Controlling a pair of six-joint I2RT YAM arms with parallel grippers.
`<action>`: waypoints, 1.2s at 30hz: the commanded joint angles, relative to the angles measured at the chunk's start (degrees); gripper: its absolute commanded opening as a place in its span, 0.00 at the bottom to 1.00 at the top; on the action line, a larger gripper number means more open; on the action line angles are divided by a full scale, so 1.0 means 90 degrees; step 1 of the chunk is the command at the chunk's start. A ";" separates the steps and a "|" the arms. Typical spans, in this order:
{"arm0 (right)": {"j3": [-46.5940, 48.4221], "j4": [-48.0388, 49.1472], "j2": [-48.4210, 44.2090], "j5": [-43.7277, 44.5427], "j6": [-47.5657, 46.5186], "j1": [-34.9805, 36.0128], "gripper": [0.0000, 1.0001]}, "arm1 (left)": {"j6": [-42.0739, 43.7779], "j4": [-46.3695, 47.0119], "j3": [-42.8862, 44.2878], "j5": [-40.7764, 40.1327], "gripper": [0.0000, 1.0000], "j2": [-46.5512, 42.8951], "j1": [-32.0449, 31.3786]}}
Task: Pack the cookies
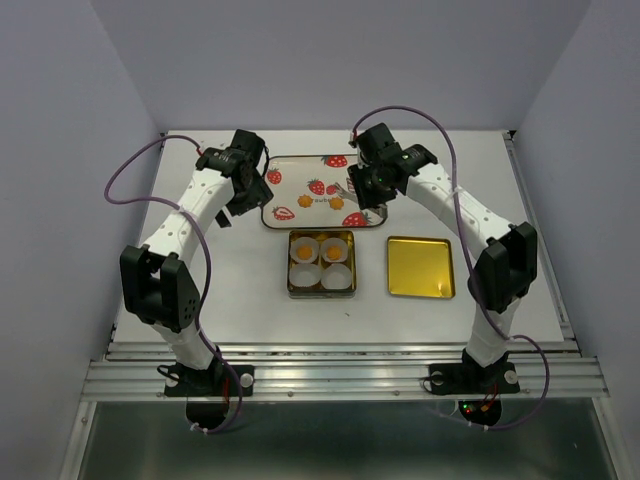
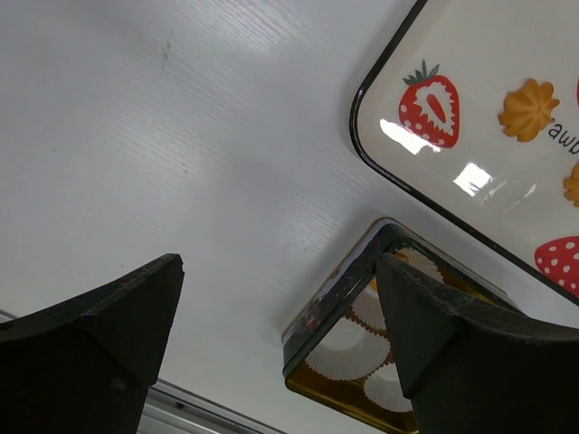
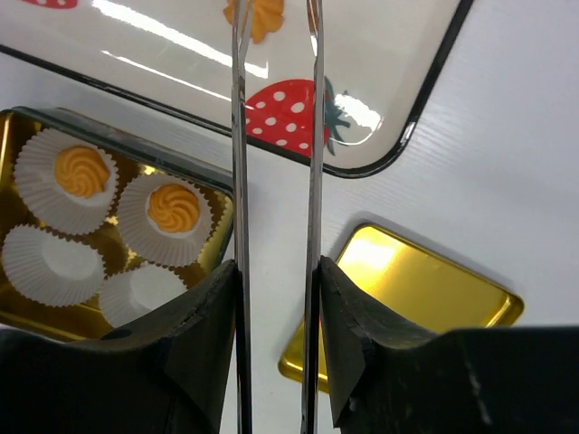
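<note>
— While two small round orange-yellow cookies (image 3: 116, 188) already sit in white pleated paper cups (image 3: 54, 264) inside the square gold tin (image 1: 321, 291), how much remains?

— Half, I judge: two cookies (image 1: 320, 200) lie on the strawberry-printed tray (image 1: 290, 170). The right gripper (image 3: 276, 117) grips metal tongs (image 3: 240, 181), tips over one cookie; the left gripper (image 2: 276, 298) hangs open, empty.

The desk (image 2: 181, 136) is white with a faint wood-grain texture, matt. The strawberry tray (image 2: 470, 117) is glossy, smooth, catching bright glare. The gold tin (image 3: 27, 312) and its lid (image 3: 407, 289), lower right, look like shiny metal. Pleated white cups (image 3: 45, 267) look like paper. The right pincer (image 3: 276, 54) carries thin, shiny metal-looking blades on matt black fingers (image 3: 362, 353).
</note>
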 commanded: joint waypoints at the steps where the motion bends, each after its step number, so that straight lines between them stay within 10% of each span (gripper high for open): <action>1: 0.0338 0.0204 0.0017 -0.0302 0.0099 -0.0055 0.45 | -0.0082 -0.0254 0.0267 -0.0034 0.99 -0.0094 0.0000; 36: 0.0368 0.0282 0.0701 -0.0312 -0.0136 -0.0055 0.52 | 0.0045 -0.0352 0.0433 -0.0151 0.99 0.0062 0.0010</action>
